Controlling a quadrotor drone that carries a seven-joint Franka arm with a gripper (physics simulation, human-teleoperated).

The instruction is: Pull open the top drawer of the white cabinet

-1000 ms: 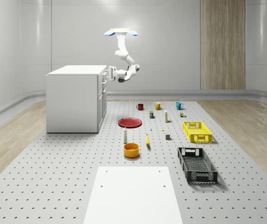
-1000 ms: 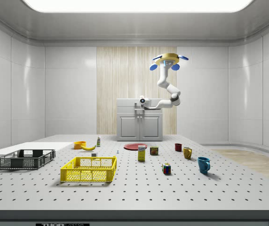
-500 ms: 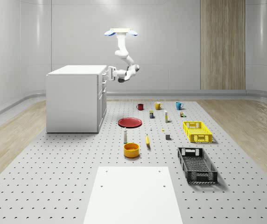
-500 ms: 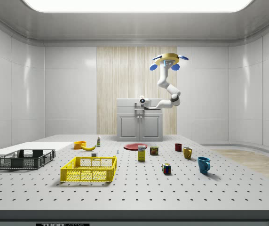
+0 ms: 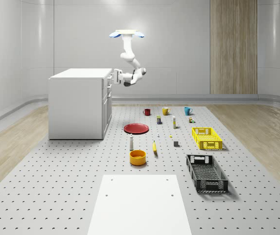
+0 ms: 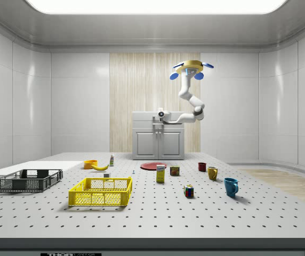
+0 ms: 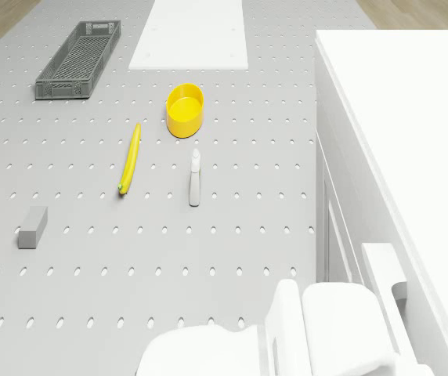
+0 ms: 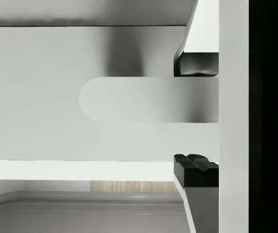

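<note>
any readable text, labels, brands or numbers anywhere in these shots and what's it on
None can be read.
Box on the table: printed label, too small to read.
Can beside it: printed label, too small to read.
Strip on the table's front edge: marks cut off, unreadable.
White cabinet, drone, gripper: no markings.

From my console I see a pale room with glossy grey-white walls [image 5: 37,44] and a wood-slat panel [image 5: 233,46] on the back wall. Wooden floor [image 5: 260,132] borders the grey perforated surface [image 5: 57,181]. A bright ceiling light [image 6: 152,5] glows overhead.
</note>
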